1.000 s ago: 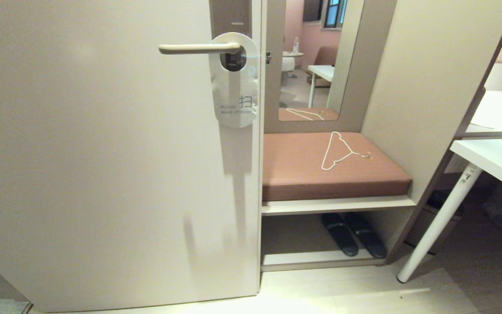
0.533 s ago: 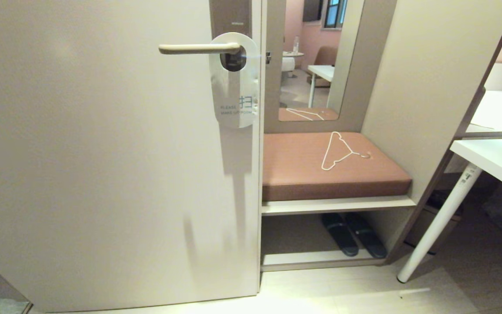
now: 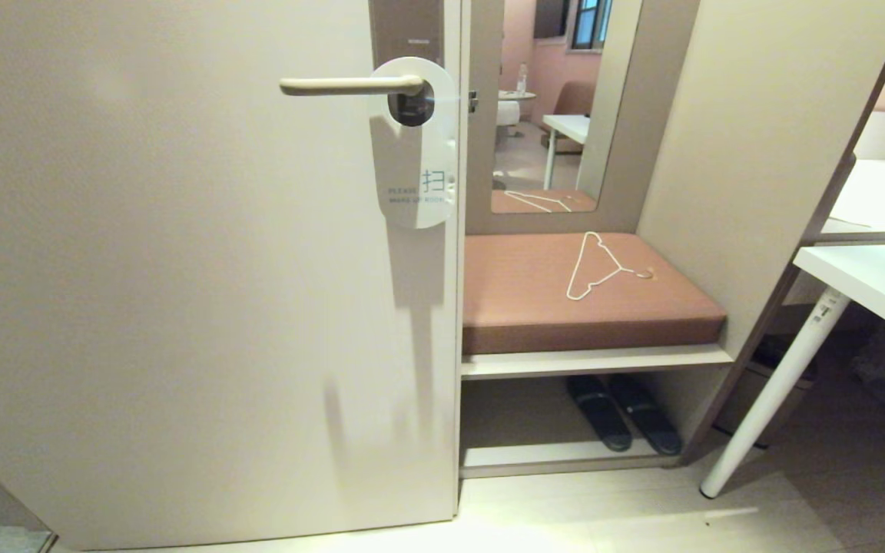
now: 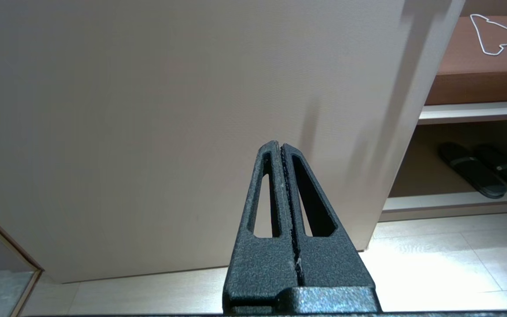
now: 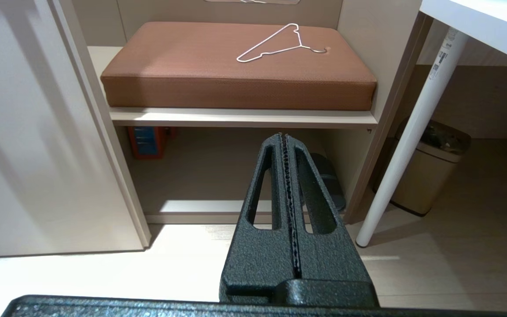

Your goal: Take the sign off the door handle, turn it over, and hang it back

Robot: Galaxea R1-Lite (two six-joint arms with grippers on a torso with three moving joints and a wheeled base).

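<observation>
The sign hangs on the cream door handle by its round hole, white face out with blue text low on it. The handle sits on a grey-brown backplate at the door's right edge. Neither arm shows in the head view. My left gripper is shut and empty, low down, facing the lower part of the door. My right gripper is shut and empty too, low down, facing the open shelf under the bench. The sign and handle are out of both wrist views.
Right of the door is a niche with a brown cushioned bench, a white wire hanger on it, a mirror above and dark slippers below. A white table with a slanted leg and a bin stand at the right.
The sign has swung very slightly on the handle. Nothing else differs.
</observation>
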